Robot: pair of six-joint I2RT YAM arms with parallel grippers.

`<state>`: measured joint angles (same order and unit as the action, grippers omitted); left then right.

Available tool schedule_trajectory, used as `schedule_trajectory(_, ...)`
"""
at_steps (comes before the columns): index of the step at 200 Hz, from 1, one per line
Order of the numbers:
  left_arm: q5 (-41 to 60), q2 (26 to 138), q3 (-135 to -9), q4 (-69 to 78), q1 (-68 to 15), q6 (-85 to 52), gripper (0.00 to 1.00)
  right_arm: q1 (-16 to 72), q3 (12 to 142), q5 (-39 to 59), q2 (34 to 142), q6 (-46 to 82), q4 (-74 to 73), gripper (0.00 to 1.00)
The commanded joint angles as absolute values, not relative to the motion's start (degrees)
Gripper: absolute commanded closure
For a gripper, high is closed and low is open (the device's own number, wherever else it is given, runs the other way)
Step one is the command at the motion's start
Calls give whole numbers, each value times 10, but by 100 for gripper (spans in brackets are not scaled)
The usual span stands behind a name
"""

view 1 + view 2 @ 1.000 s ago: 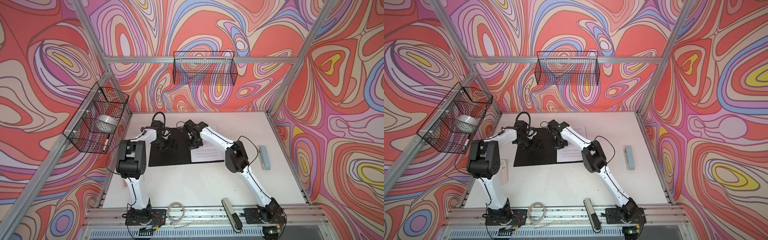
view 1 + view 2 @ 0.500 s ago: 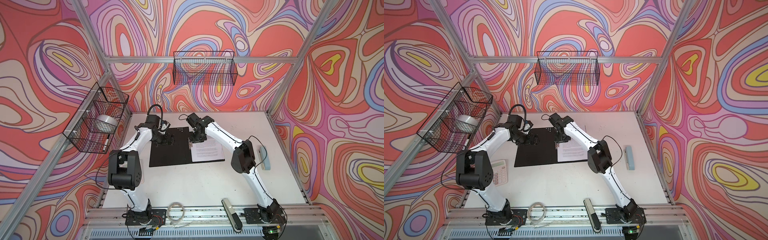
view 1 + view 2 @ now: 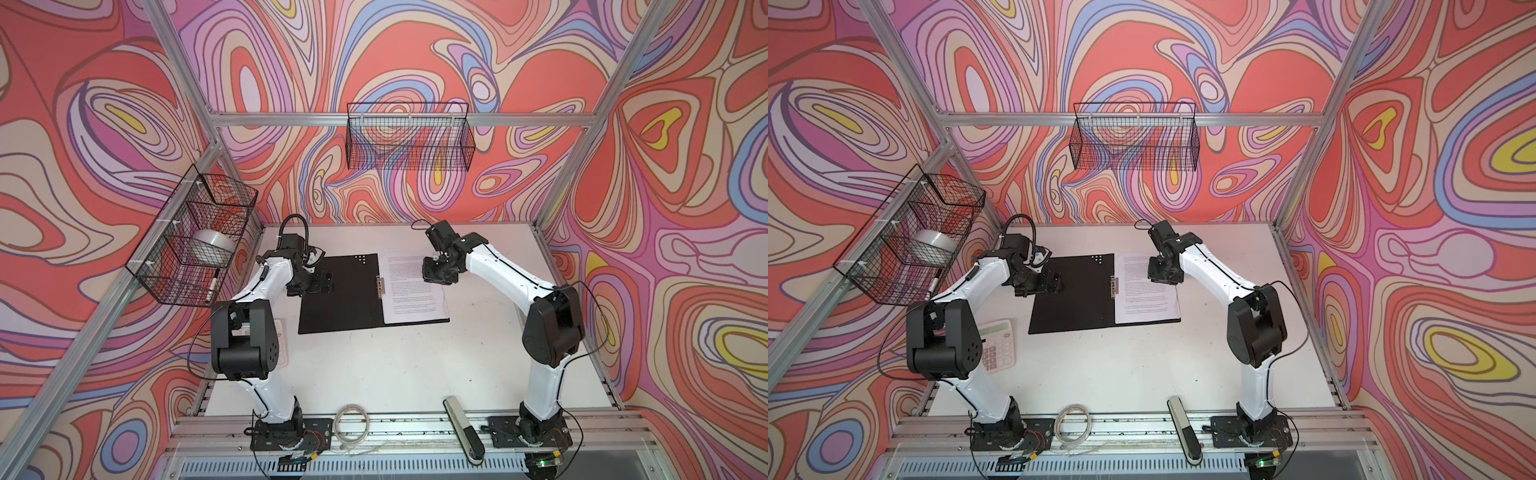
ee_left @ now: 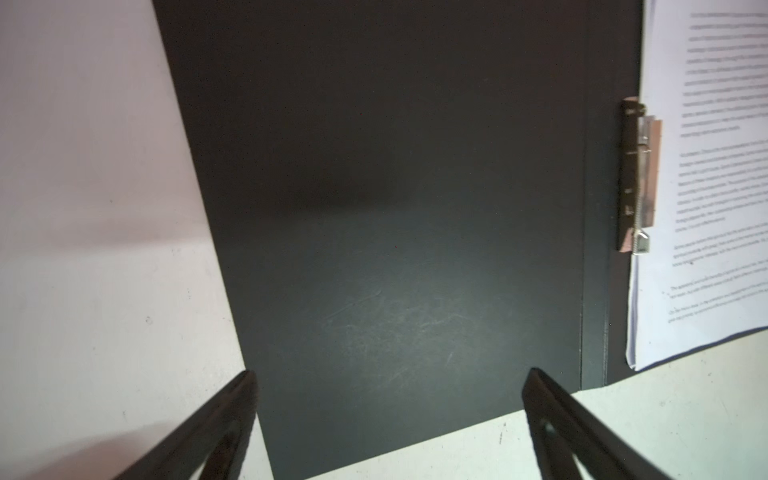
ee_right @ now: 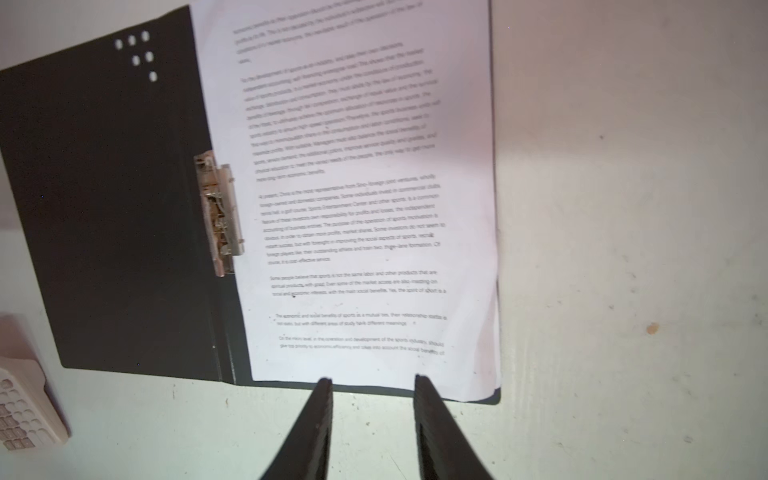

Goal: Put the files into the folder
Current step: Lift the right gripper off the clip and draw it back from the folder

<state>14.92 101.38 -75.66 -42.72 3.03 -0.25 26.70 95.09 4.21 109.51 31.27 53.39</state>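
- In both top views the folder lies open mid-frame on the bench, with the files on its right half.
- Left wrist: the left fingers are wide and empty over the folder's black inside.
- Right wrist: the right fingers are narrowly apart and empty, just off the files' edge. The clip overlaps the sheets. Likely only clamping and closing remain.

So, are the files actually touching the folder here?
Touching. The right wrist view shows the files lying flat on the open folder, with its black board peeking out past their edge.
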Motion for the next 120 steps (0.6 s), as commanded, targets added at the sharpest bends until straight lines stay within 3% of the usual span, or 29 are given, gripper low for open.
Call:
schedule_trajectory(1,147,1028,-774,-445,38,1,0,253,914,81,1068,323,477,65)
schedule_trajectory(120,97,1112,-822,-417,38,-7,0,188,743,117,988,339,400,65)
